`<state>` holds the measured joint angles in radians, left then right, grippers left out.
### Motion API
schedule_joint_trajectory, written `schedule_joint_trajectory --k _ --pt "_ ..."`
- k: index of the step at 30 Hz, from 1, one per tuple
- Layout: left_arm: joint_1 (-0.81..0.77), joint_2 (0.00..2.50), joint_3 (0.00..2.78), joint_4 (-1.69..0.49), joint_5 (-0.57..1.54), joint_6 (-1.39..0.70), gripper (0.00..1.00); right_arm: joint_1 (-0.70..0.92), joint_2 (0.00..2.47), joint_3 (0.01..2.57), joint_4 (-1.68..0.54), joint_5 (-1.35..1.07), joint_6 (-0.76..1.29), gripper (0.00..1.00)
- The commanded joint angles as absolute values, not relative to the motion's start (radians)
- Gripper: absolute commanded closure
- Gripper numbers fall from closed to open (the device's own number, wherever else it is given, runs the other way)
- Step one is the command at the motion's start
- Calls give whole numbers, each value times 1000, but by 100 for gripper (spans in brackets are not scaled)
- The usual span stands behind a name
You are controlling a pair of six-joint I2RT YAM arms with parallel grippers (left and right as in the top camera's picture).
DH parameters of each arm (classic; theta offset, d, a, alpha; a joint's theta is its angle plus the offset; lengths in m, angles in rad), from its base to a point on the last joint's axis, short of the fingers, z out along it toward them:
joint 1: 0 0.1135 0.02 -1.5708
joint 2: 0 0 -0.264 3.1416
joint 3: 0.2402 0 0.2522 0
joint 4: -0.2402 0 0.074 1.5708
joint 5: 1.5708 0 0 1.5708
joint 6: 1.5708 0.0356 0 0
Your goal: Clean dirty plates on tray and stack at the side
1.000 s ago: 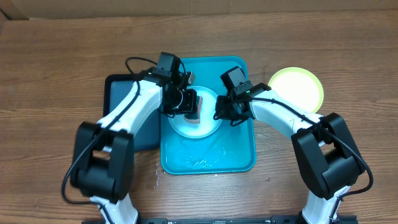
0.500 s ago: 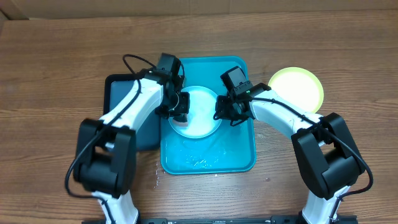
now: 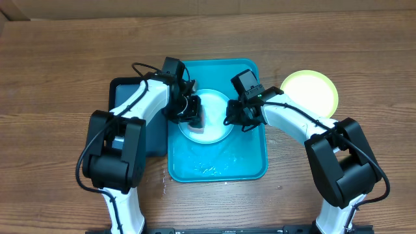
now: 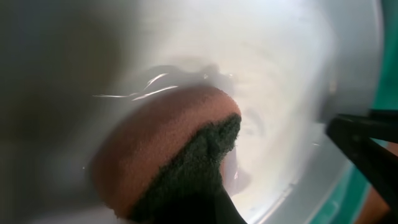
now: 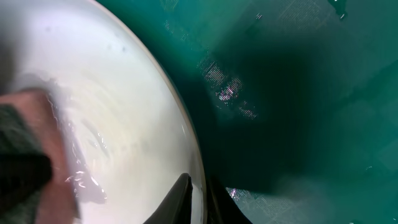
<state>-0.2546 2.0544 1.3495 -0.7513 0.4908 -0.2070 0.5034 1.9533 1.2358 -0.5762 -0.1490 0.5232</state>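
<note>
A light blue plate [image 3: 214, 116] lies in the upper half of the turquoise tray [image 3: 250, 156]. My left gripper [image 3: 194, 112] is shut on an orange sponge with a dark green scouring side [image 4: 168, 155] and presses it on the wet plate [image 4: 267, 62] near its left side. My right gripper [image 3: 231, 119] is shut on the plate's right rim [image 5: 198, 199], one finger above and one below. The plate's pale inside [image 5: 112, 93] shows water streaks. A yellow-green plate [image 3: 309, 91] lies on the table to the right of the tray.
A dark navy tray [image 3: 127, 123] lies against the turquoise tray's left side, under my left arm. Water and foam lie on the turquoise tray's near half [image 3: 208, 166]. The wood table [image 3: 58, 78] surrounds both trays.
My left gripper has moved the sponge down and left onto the plate and then a little back to the right. The right gripper and the plate have stayed in place.
</note>
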Motion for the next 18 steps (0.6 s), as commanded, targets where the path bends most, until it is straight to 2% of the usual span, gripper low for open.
schedule_joint_trajectory --k 1,8,10,11,15,17,18 --pt "-264 2098 1377 -761 693 -148 96 511 1946 1230 -565 -177 520 89" --pt "-208 2052 1501 -867 701 -111 96 511 1946 1230 -565 -176 520 89" --pt "-203 2029 1504 -878 660 -112 96 511 1946 1230 -564 -177 520 92" --pt "-203 2023 1504 -888 625 -113 96 511 1946 1230 -562 -176 520 96" --pt "-214 2024 1492 -942 445 -121 96 511 1946 1230 -558 -177 520 96" --pt "-225 2024 1472 -941 357 -140 96 511 1946 1230 -558 -177 520 84" --pt "-232 2024 1459 -936 315 -158 96 511 1946 1230 -558 -177 520 82"
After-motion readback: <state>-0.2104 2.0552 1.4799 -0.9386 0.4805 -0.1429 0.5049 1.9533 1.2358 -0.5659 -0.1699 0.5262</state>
